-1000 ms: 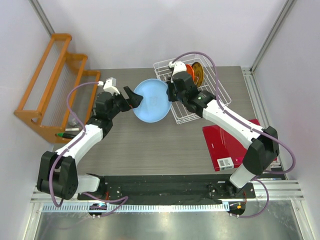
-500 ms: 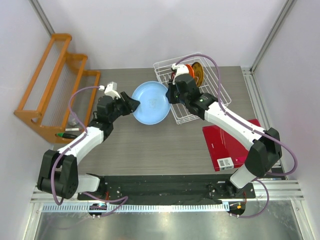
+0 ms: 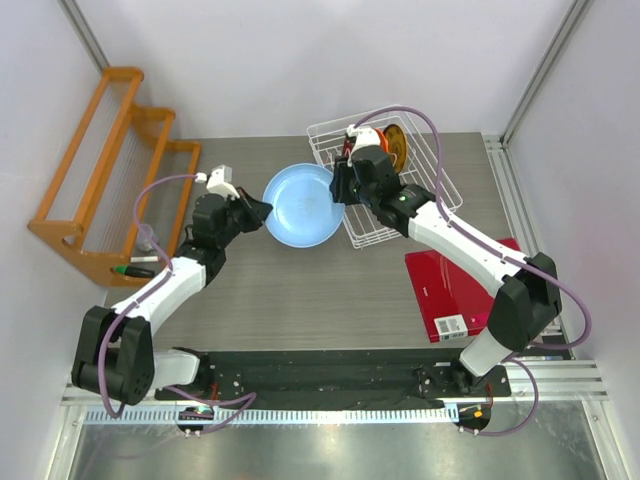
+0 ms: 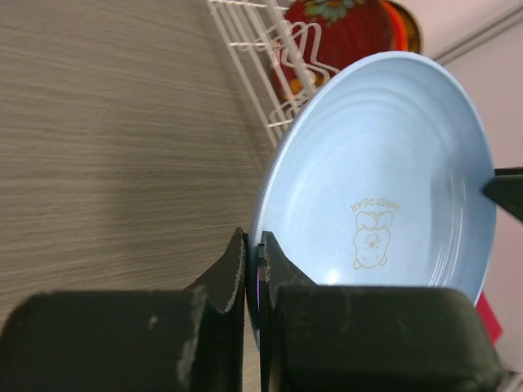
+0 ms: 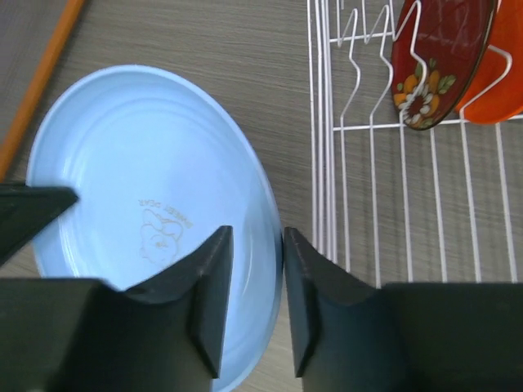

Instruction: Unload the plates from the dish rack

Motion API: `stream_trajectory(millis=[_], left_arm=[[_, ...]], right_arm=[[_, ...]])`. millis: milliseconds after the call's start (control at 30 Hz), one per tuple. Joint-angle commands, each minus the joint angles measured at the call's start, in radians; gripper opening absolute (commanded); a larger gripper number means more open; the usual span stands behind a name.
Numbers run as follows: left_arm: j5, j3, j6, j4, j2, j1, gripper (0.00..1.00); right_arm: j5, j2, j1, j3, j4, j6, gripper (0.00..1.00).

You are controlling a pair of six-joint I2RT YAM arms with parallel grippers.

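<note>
Blue plate (image 3: 303,205) held at its rim between both grippers, just left of the rack (image 3: 428,195).

A shelf (image 3: 105,170) stands well left of the left gripper (image 4: 252,245), which is clenched on the plate's near rim. The right gripper (image 5: 255,245) straddles the far rim, fingers (image 5: 208,286) parted wider than it. To its right, a floral plate (image 5: 441,65) and an orange plate (image 5: 500,77) stand upright among the tines, and a book (image 3: 465,285) lies on the worktop (image 3: 280,290). The blue plate is tilted, pale and ringed, with a small bear print.
</note>
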Motion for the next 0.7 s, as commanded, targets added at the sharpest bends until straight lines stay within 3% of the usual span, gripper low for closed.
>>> stream_trajectory(millis=[0,33,67,400,667], left_arm=[[-0.182,-0.012,0.049,-0.074,-0.051,0.001,0.0],[-0.205,-0.012,0.055,-0.106,-0.06,0.001,0.0],[-0.236,-0.012,0.063,-0.122,-0.068,0.001,0.0],[-0.484,-0.05,0.065,-0.266,-0.088,0.001,0.0],[-0.647,-0.075,0.046,-0.36,-0.034,0.002,0.0]], right_arm=[[0.018,-0.012,0.001,0.028,0.105,0.0,0.52],[0.032,-0.012,-0.004,0.028,0.103,-0.006,0.71],[0.067,-0.014,-0.01,0.028,0.097,-0.019,0.75],[0.204,0.037,-0.094,0.1,0.049,-0.115,0.76],[0.216,0.153,-0.18,0.196,0.04,-0.151,0.76]])
